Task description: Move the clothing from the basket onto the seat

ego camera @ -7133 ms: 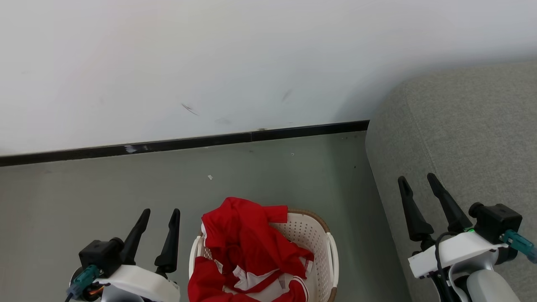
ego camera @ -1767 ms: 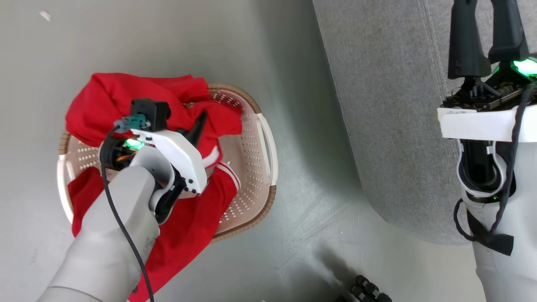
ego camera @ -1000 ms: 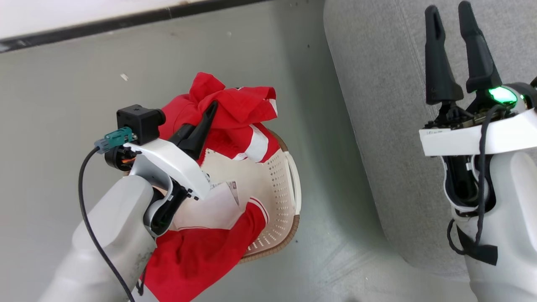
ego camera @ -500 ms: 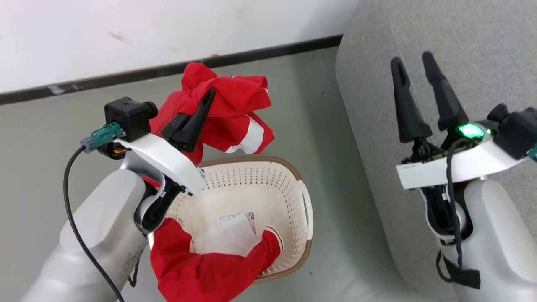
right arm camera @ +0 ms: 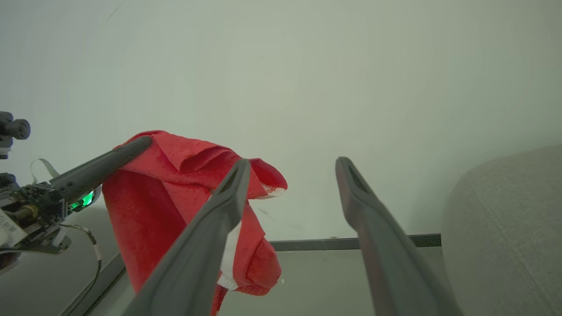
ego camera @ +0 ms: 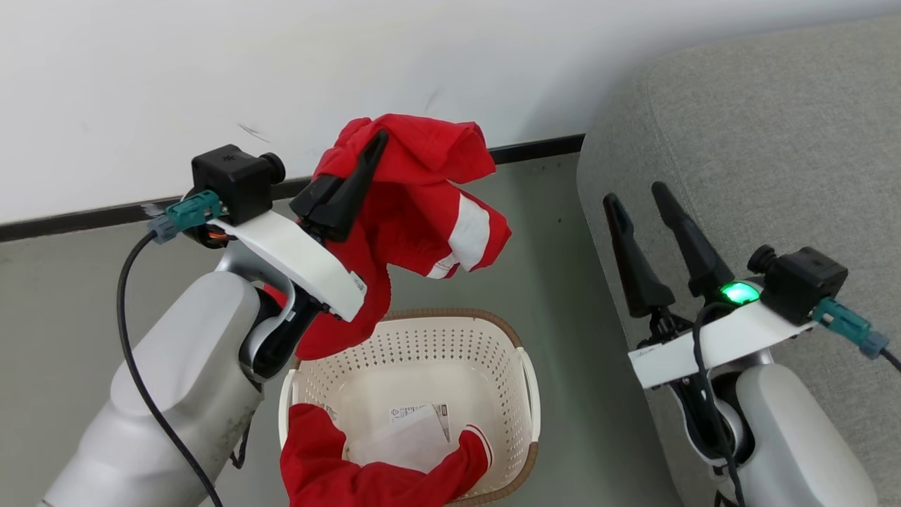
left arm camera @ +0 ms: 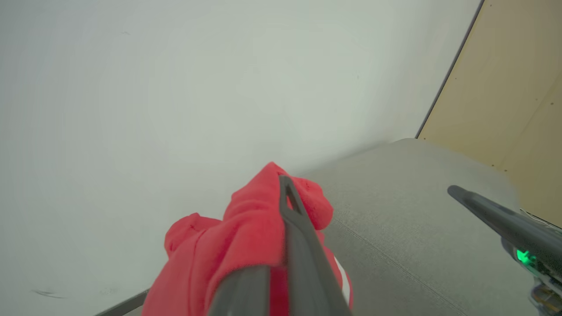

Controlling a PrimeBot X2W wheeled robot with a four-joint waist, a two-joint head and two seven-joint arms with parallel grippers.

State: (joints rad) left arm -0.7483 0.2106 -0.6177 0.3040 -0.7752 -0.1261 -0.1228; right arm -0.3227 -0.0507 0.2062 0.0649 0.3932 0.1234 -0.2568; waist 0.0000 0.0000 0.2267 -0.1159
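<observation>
My left gripper (ego camera: 376, 137) is shut on a red garment with white bands (ego camera: 415, 211), lifted above the cream basket (ego camera: 524, 380) on the floor. The cloth's lower end (ego camera: 352, 479) still drapes over the basket's near rim, beside a paper label (ego camera: 415, 415) on the bottom. In the left wrist view the red cloth (left arm camera: 237, 245) bunches around the shut left gripper (left arm camera: 285, 184). My right gripper (ego camera: 637, 197) stands open and empty over the grey seat (ego camera: 774, 155). In the right wrist view the right gripper (right arm camera: 292, 164) is open, with the hanging clothing (right arm camera: 175, 184) to its left.
A white wall (ego camera: 211, 70) with a black baseboard (ego camera: 70, 218) runs close behind the basket. Grey floor (ego camera: 563, 282) separates the basket from the seat's rounded edge. A beige panel (left arm camera: 518, 87) stands past the seat in the left wrist view.
My left gripper has risen with the red garment, pulling most of it out of the basket. The head camera has tilted up, showing more wall. The right gripper stays open.
</observation>
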